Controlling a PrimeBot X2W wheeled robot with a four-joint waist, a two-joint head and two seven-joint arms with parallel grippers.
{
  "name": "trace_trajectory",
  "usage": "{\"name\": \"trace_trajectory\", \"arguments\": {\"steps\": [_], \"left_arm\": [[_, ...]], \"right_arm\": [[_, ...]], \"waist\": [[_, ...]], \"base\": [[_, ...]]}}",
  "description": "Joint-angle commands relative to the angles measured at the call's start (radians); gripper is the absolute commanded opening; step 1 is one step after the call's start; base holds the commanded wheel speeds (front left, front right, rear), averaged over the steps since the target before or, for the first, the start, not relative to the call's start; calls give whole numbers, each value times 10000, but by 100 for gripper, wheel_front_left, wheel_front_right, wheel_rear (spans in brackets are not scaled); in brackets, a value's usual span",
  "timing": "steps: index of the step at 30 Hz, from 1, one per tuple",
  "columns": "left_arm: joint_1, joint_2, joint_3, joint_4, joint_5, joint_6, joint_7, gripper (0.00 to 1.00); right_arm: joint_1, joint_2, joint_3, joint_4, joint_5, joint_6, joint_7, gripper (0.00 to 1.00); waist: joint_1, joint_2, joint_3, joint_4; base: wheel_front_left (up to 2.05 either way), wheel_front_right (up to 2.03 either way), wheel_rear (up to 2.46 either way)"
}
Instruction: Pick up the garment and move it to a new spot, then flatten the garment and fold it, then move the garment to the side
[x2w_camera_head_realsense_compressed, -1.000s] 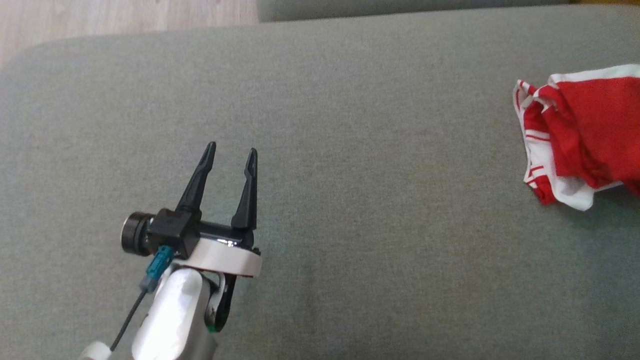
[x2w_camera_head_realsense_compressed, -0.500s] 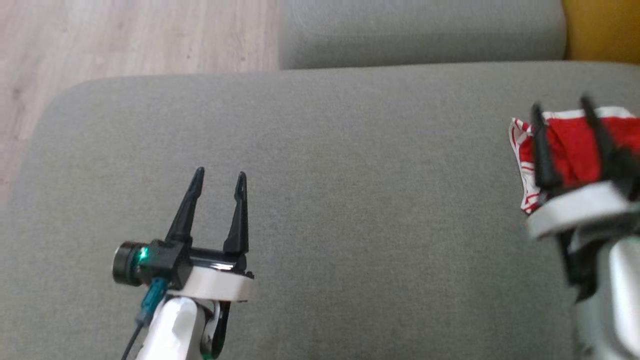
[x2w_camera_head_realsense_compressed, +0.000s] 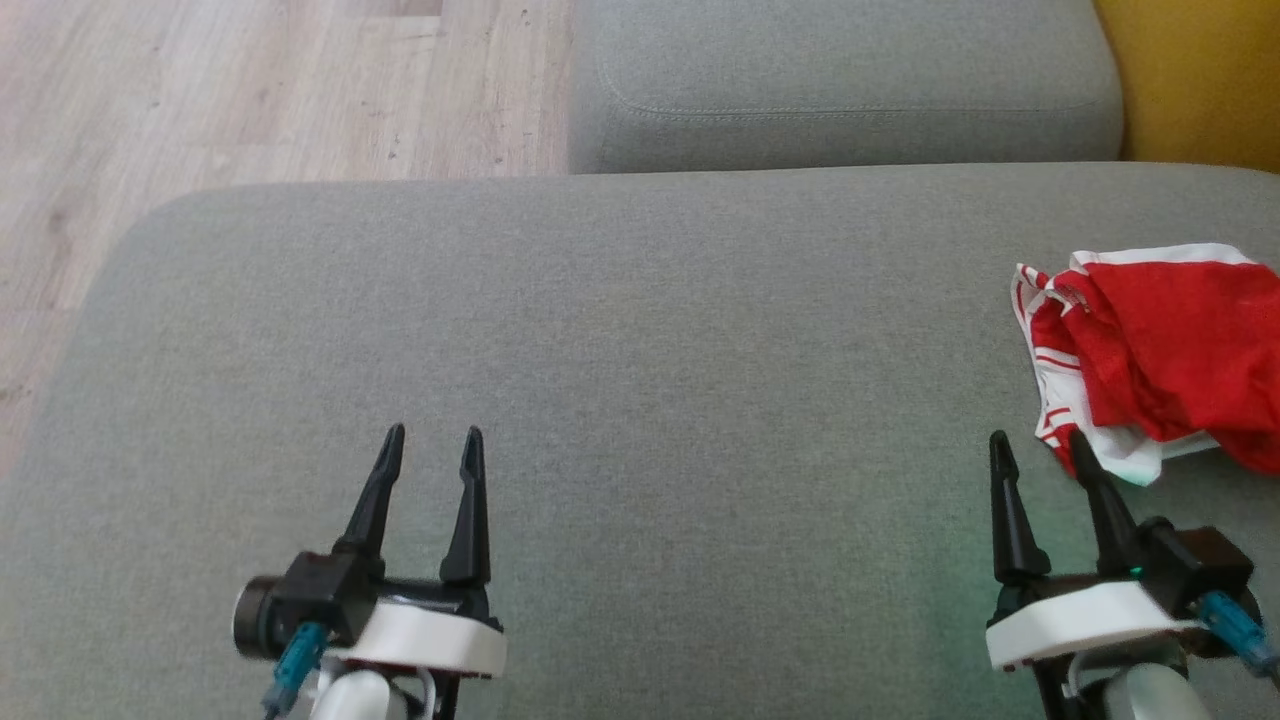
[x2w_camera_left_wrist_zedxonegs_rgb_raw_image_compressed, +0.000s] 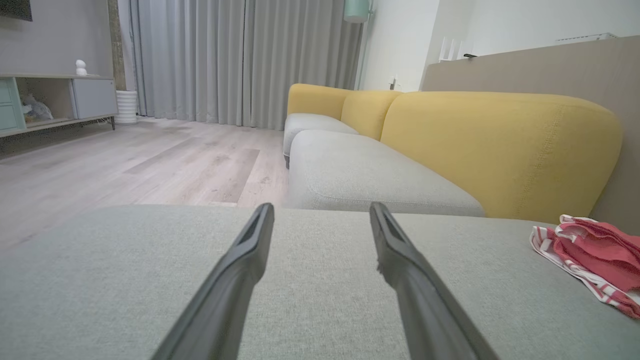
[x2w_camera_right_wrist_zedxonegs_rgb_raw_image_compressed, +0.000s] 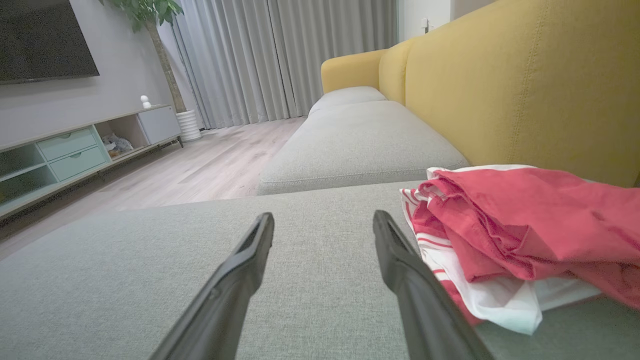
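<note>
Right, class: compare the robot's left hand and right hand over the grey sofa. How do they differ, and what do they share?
The left hand is over bare grey cushion, far from the red-and-white garment; the right hand is just beside the garment's near edge. In the head view the left hand's fingers lean rightward, the right hand's leftward. Both are open and empty.

Black tapered fingers (x2w_camera_head_realsense_compressed: 375, 492), white collars (x2w_camera_head_realsense_compressed: 430, 645), teal plugs (x2w_camera_head_realsense_compressed: 297, 655), perhaps a round camera (x2w_camera_head_realsense_compressed: 255, 620).

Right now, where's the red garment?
Head view, far right: the red-and-white garment lies crumpled on the grey sofa cushion, just ahead of the open right gripper, near the yellow backrest.
</note>
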Motion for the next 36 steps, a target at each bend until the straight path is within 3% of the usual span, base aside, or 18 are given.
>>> {"name": "trace_trajectory", "arguments": {"steps": [1, 6, 36], "left_arm": [[-246, 37, 361, -212, -136, -60, -51, 100], [-137, 37, 348, -25, -384, -208, -51, 100], [-275, 37, 415, 314, -624, 25, -51, 100]], "right_arm": [[-354, -52, 249, -271, 118, -9, -151, 100], [-404, -51, 497, -92, 119, -9, -312, 100], [-440, -49, 742, -40, 389, -9, -408, 100]], "waist": [[1, 0, -13, -31], [1, 0, -50, -134], [1, 0, -81, -182]], "base": [[0, 0, 0], [0, 0, 0], [0, 0, 0]]}}
